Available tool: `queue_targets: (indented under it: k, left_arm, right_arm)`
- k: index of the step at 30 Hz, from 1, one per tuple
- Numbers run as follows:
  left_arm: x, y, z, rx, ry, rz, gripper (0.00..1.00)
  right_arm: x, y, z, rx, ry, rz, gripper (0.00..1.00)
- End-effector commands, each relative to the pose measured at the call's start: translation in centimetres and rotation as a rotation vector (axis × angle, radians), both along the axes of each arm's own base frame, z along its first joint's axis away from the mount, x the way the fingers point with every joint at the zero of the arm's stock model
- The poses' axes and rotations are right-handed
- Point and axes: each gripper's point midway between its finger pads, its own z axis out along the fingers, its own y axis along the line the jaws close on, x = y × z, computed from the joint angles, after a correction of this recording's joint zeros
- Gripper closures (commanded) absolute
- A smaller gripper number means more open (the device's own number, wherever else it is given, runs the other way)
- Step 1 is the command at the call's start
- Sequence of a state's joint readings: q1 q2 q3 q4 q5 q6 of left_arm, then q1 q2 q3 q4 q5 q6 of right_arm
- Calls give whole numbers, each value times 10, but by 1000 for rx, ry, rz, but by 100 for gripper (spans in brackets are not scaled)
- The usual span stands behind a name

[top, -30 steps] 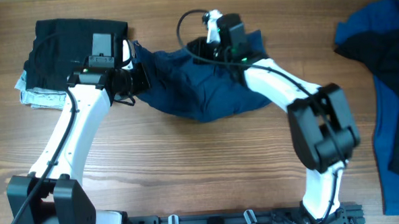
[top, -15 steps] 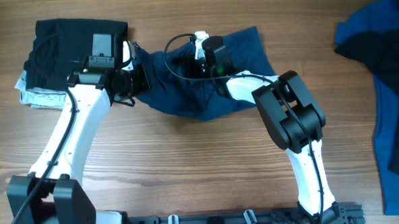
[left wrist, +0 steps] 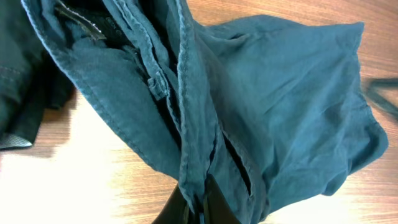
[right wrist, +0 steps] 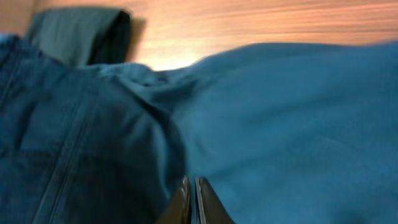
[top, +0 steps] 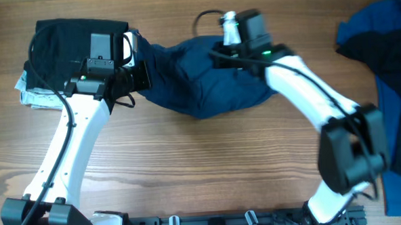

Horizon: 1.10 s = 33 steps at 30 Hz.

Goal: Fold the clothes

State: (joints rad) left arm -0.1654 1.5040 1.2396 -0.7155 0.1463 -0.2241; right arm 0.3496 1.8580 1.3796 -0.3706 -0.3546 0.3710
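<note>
The dark navy trousers (top: 199, 85) lie bunched across the middle of the table between the two arms. My left gripper (top: 143, 75) is at their left end, shut on a seamed fold near the waistband (left wrist: 199, 202). The cloth (left wrist: 280, 93) spreads away from it toward the upper right. My right gripper (top: 228, 57) is at the trousers' upper right, its jaws (right wrist: 191, 186) pressed together above the blue cloth (right wrist: 280, 112). This view is blurred.
A folded black garment (top: 68, 37) lies at the back left on a pale patterned one (top: 34, 98), just behind my left arm. A royal blue garment (top: 395, 138) with a black one (top: 381, 50) on it lies at the right edge. Bare wood table (top: 203, 166) in front.
My right arm swung left over the trousers, then back to the right. The left gripper kept its hold and stayed almost in place.
</note>
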Motion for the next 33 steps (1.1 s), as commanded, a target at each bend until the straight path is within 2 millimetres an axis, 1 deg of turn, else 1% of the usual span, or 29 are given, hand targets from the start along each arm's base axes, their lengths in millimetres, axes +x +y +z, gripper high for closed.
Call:
queue_targets:
  k: [1,2,5,6,9,11,14,16,17,19,22,25,27,28,30,33]
  left_arm:
    - [8,2,25,38,-87,-32,96]
    - [9,2,27,43,-94,-39,96]
    - [12,2,36,58,-121,-63,96]
    - [13,2,39,64,-130,-74,96]
    - [17,1,52,63,-154,-75,96]
    - [19,1,60,60,-170,-74,96]
    - [21,-2,67,58,-190,-79,96]
    - [22,-4,68,59,-196,-84,96]
    - [22,-7,67,68,-197,-105,96]
    - [21,-11,66,77,-200,-127,96]
    - [21,-19,68,82,-212,-144,96]
    - [19,-29,69,80,-220,-168,96]
    - [19,-30,69,102,-225,-164,96]
    - [20,-29,69,117,-228,-156,96]
    - [21,-30,70,121,-235,-156,96]
    - [21,-30,70,120,-238,-155,96]
  right_arm:
    - [-23,-24,-26,-42,150,-3,96]
    - [-29,-22,-31,-28,175,11,95]
    - [-46,-4,-47,68,256,68,96]
    - [-50,0,-52,93,288,64,96]
    - [-60,7,-75,116,381,25,95]
    - [-67,23,-83,163,399,73,96]
    - [-78,53,-86,258,429,166,96]
    - [-83,67,-93,277,460,167,96]
    - [-87,81,-100,284,470,176,96]
    - [-92,94,-107,289,478,187,96]
    - [-102,108,-118,289,514,185,96]
    - [-109,116,-134,263,558,143,96]
    - [-116,122,-148,239,589,114,96]
    - [-119,124,-151,234,596,111,96]
    - [-123,133,-155,241,594,128,96]
    - [-128,149,-148,278,563,187,96]
